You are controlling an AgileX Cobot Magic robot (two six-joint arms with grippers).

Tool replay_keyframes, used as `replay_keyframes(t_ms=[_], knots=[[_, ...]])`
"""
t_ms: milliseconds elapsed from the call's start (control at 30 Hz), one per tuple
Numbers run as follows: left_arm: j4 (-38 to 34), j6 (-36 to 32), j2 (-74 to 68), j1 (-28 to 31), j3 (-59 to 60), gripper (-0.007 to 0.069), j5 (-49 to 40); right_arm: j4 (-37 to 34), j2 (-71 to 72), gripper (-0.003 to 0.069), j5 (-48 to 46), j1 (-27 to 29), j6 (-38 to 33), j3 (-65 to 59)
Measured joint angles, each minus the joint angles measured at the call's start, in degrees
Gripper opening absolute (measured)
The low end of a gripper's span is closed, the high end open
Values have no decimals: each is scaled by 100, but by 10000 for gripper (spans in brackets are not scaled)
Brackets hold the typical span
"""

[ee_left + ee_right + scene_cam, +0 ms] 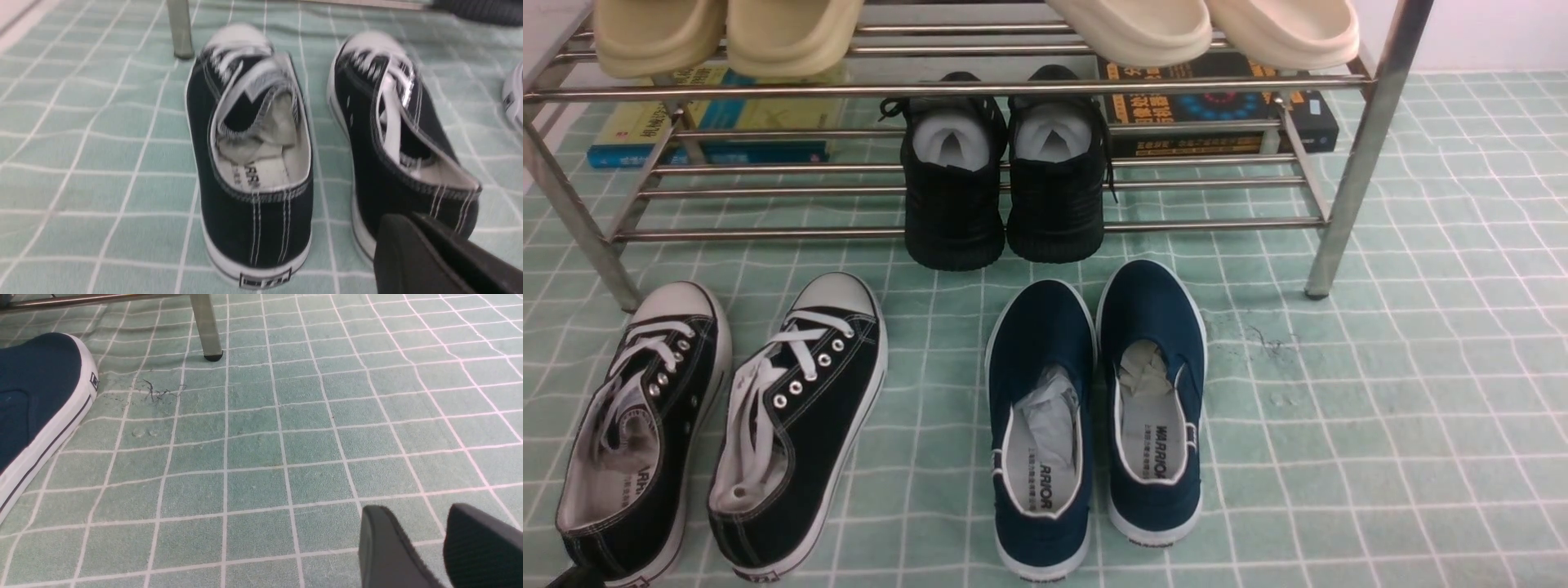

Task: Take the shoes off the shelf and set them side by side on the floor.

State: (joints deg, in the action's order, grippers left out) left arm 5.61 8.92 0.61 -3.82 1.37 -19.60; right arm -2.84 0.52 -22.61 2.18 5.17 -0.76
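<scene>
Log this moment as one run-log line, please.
shoes: both on floor, side by side, left of navy slip-ons | shelf: black knit sneakers remain | left gripper: shut, empty | right gripper: open, empty

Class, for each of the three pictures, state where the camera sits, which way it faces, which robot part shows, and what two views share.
Front view: between the arms, facing the shelf; no arm clearly shows.
Left wrist view: low behind the canvas sneakers, facing their heels; left claw shows.
Right wrist view: low over the floor, facing a shelf leg; right claw, open.
Shared: front and left wrist both show the canvas sneakers; front and right wrist, a navy slip-on.
</scene>
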Motion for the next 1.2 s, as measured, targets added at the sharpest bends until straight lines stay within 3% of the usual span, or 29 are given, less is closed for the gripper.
replay_keyframes(t_ms=[1200], knots=[[76,4,0,4,-5,65,-71,0,0,239,0,0,0,0]])
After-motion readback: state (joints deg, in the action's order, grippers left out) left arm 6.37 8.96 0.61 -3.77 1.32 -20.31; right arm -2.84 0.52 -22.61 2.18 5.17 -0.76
